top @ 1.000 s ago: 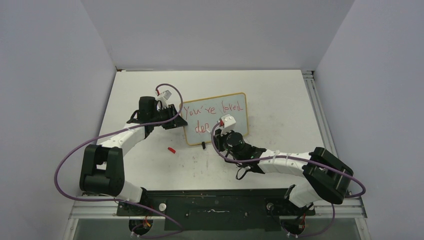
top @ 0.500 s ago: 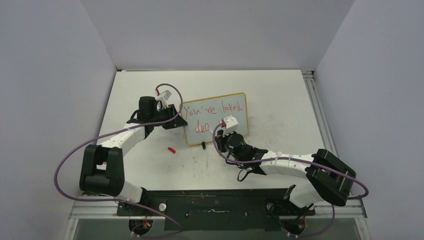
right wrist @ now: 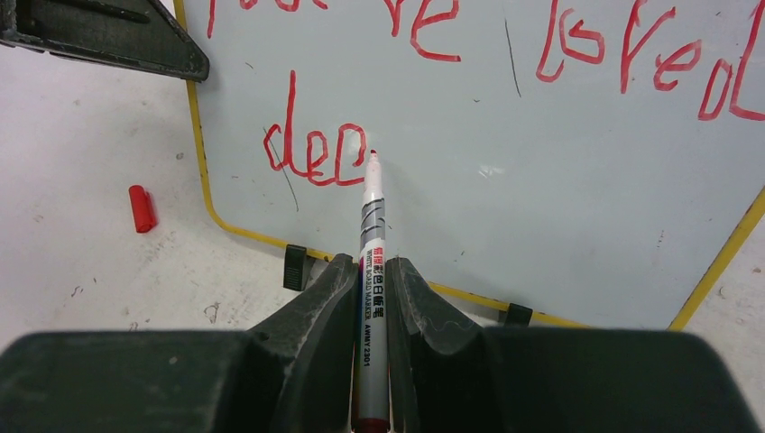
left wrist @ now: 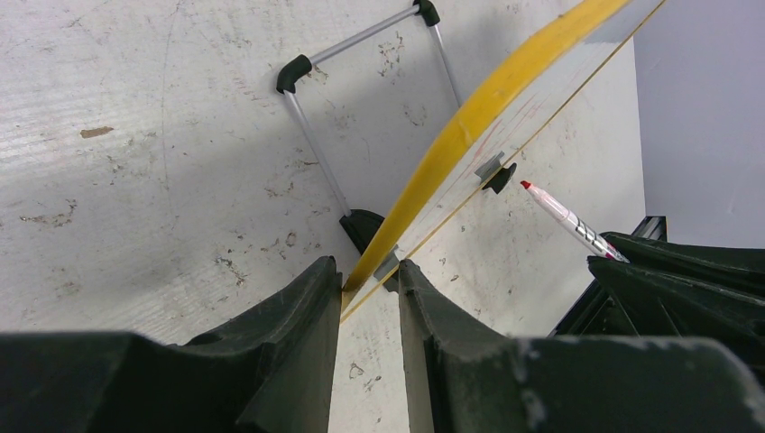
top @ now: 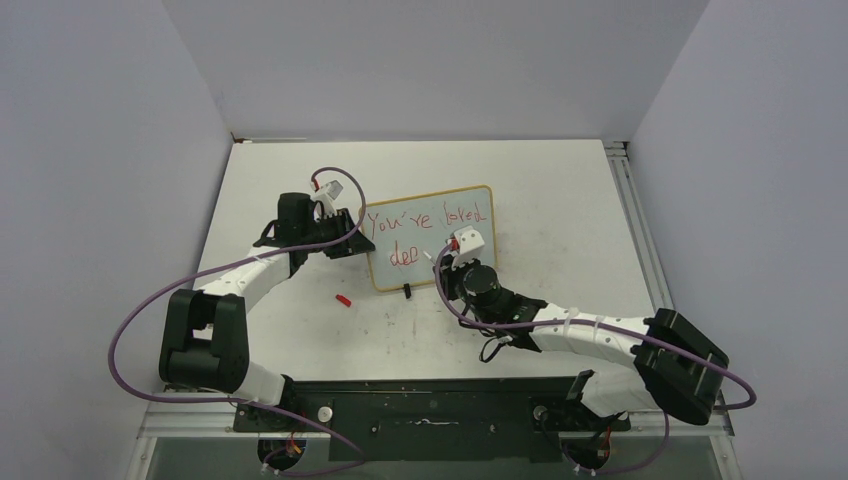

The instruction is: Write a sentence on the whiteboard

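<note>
Right gripper (right wrist: 368, 263): jaws pressed together on a marker (right wrist: 373, 225), gripped at the lower barrel, with the barrel running straight out between the fingers. The red tip is held a little off the face of the whiteboard (right wrist: 559, 207), just right of the last letter on the lower line. It is not in contact with the board.

Sentence (top: 423, 219): red handwriting in two lines. The upper line reads "You're loved". The lower line reads "dee" and stops at the marker tip. Faint grey scuffs cross the board face near both lines.

Left gripper (left wrist: 368, 275): jaws nearly together, pinching the left edge of the whiteboard by its yellowish frame. The frame strip rises up and away from between the fingers.

Whiteboard: standing tilted near the middle of the table (top: 560, 220), between the two arms. The left arm is at its left edge and the right arm reaches in from the near right. A wire stand (left wrist: 316, 144) with black ends props it from behind. Small black feet (right wrist: 295, 264) show on its lower edge.

Cap (right wrist: 140, 207): red, lying on the table near the lower left corner of the board, apart from both grippers.
</note>
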Robot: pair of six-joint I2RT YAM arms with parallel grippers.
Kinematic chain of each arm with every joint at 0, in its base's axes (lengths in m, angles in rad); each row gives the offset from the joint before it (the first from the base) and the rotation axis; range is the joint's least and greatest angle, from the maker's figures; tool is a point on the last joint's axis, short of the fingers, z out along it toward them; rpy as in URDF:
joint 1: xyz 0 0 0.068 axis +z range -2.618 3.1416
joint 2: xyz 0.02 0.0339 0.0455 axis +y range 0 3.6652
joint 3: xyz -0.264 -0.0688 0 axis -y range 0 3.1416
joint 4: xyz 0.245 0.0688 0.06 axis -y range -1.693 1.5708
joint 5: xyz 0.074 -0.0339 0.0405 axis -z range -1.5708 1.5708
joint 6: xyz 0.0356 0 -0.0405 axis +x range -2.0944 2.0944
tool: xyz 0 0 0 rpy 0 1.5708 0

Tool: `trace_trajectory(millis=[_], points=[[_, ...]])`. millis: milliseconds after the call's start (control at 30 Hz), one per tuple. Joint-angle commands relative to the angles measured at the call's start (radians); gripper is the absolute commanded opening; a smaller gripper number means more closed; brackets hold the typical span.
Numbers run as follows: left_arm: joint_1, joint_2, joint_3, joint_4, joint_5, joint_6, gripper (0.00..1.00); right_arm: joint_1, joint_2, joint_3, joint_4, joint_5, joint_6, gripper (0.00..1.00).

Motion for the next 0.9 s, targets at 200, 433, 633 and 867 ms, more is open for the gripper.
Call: trace_trajectory(millis=[200, 433, 633, 867], points=[[-0.003, -0.039, 0.041, 0.023, 0.03, -0.003, 0.28, -0.013, 0.044, 0.044, 0.06, 0.006, -0.024, 0.05], [-0.004, -0.04, 0.042, 0.023, 0.031, -0.003, 0.28, -0.02, 0.065, 0.042, 0.089, 0.0, -0.025, 0.05], [-0.004, -0.041, 0.041, 0.024, 0.03, -0.003, 0.28, -0.023, 0.078, 0.045, 0.107, -0.008, -0.024, 0.05], [-0.004, -0.041, 0.042, 0.024, 0.032, -0.003, 0.28, -0.022, 0.076, 0.027, 0.093, 0.006, -0.013, 0.05]])
